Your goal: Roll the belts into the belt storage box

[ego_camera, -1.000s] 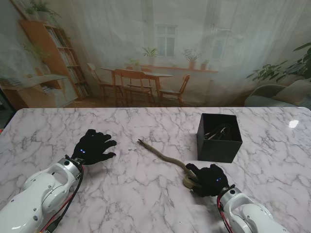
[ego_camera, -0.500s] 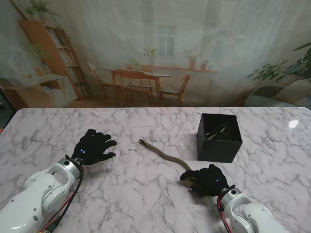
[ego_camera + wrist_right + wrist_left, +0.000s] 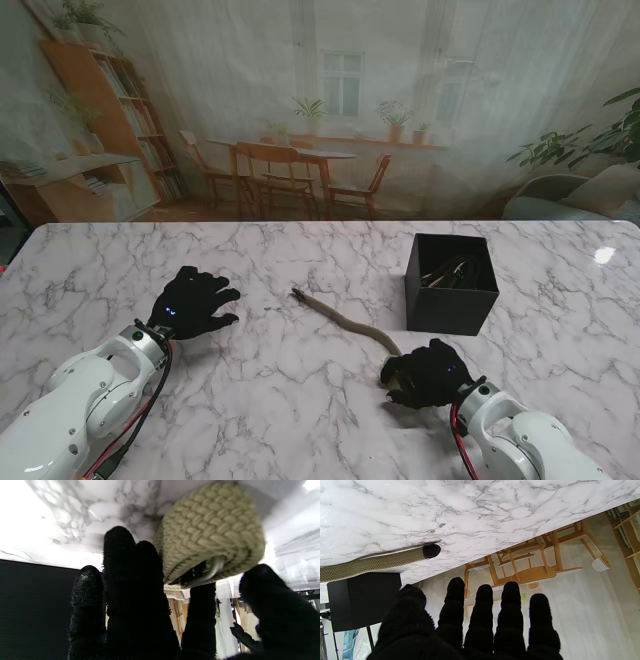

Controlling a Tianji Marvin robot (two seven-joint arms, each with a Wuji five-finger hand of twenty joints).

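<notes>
Right wrist view: belt (image 3: 210, 530) coil held in right robot hand (image 3: 155, 600)

Belt (image 3: 345, 322) on table (image 3: 300, 420), between left hand (image 3: 190, 303) and box (image 3: 450, 282).

A printed backdrop (image 3: 330, 110) filled the upper half of the frame: wooden dining table (image 3: 285, 160) with chairs at centre, bookshelf (image 3: 110, 110) upper left, window (image 3: 343, 82) above, potted plants (image 3: 590, 140) and sofa at right, daylight soft
</notes>
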